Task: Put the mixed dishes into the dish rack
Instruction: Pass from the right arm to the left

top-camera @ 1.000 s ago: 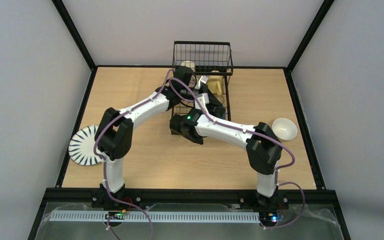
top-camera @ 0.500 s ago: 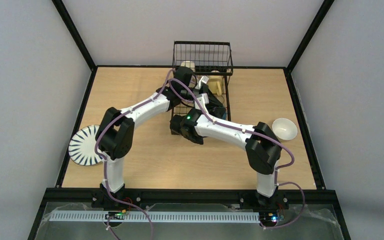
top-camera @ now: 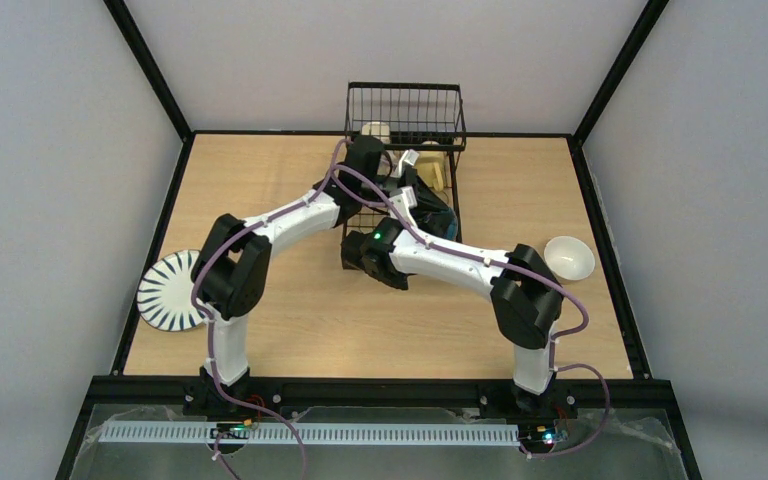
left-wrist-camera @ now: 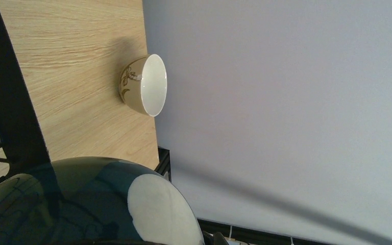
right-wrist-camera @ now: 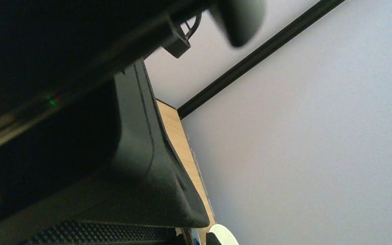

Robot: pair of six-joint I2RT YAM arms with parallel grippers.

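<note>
Left hand and right hand met above the dish rack; we could not tell if either gripped. A blue-outside bowl was close at the left hand, probably being held up there. A cream bowl stood unloaded on the table.

The wooden table carries the dish rack far-centre, a striped plate left, a cream bowl right.
</note>
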